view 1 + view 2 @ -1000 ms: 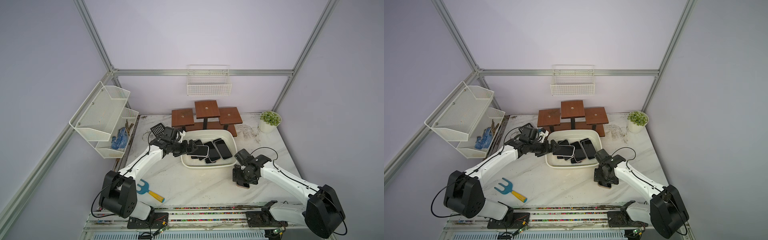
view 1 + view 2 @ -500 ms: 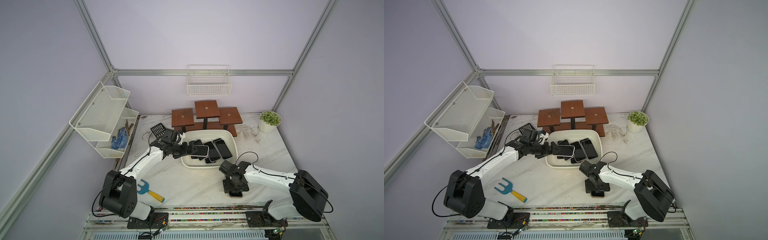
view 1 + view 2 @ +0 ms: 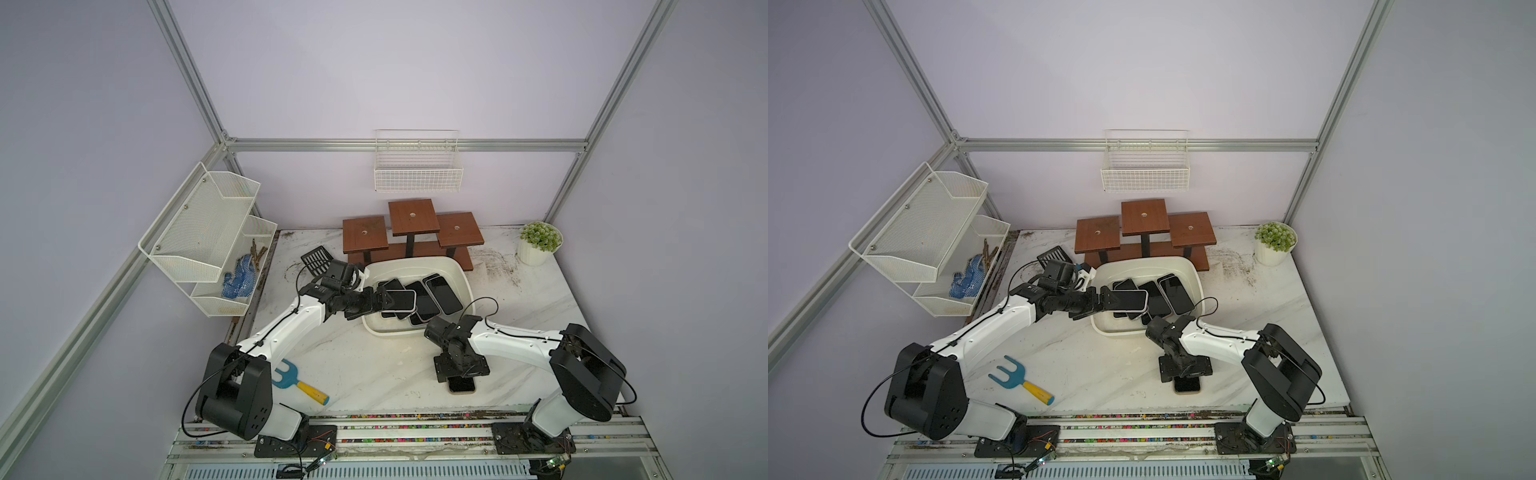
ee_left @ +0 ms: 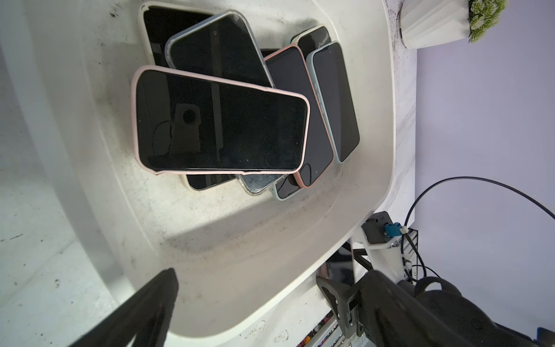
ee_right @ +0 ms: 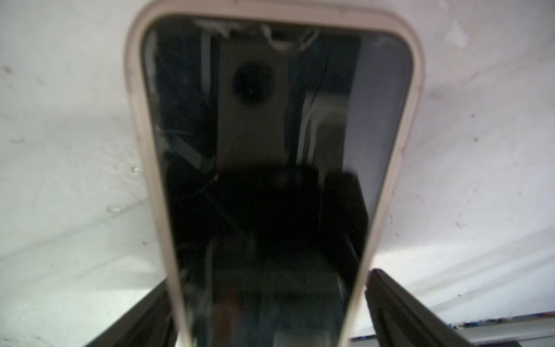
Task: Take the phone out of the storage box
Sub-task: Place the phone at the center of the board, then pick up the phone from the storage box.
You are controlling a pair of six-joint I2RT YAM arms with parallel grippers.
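Right fingers [image 5: 405,309] now spread around phone [image 5: 270,150], left fingers [image 4: 150,300] wide over storage box [image 4: 240,240]

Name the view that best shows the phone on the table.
Right wrist: the phone fills the frame, case rim and dark screen plain. Both top views show only its end under the right gripper. Left wrist view: only part of it shows, past the box rim.

Phone [image 3: 461,385] on table [image 3: 365,365] before storage box [image 3: 411,268]
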